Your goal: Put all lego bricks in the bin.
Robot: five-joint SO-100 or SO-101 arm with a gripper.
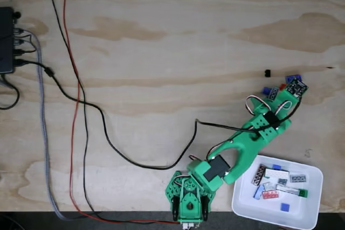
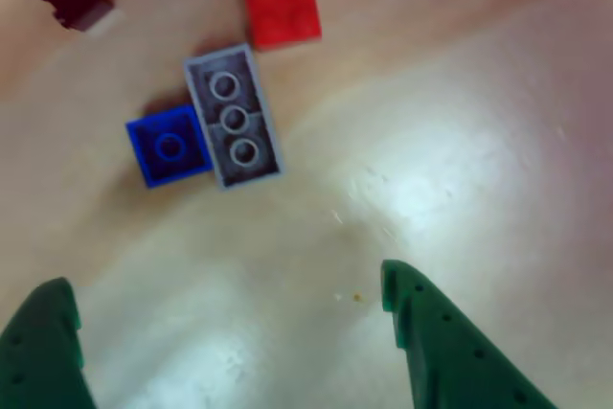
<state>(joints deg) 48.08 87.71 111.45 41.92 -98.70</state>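
Plywood table (image 1: 161,52), loose lego bricks (image 1: 275,91), white bin (image 1: 315,197), cables (image 1: 81,111)

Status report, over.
Gripper open, empty, above table. Grey brick ahead, touching blue brick. Bin part filled. Path clear.

In the fixed view, the bin (image 1: 245,204) is set at the table's (image 1: 161,52) lower right corner, with a cluster of bricks (image 1: 277,182) inside it. The arm (image 1: 242,146) is stretched from the lower edge up and right, left of the bin. A few bricks (image 1: 273,91) are grouped at its tip; one small brick (image 1: 267,72) lies apart, just up-left. A box (image 1: 5,39) sits at the left edge.
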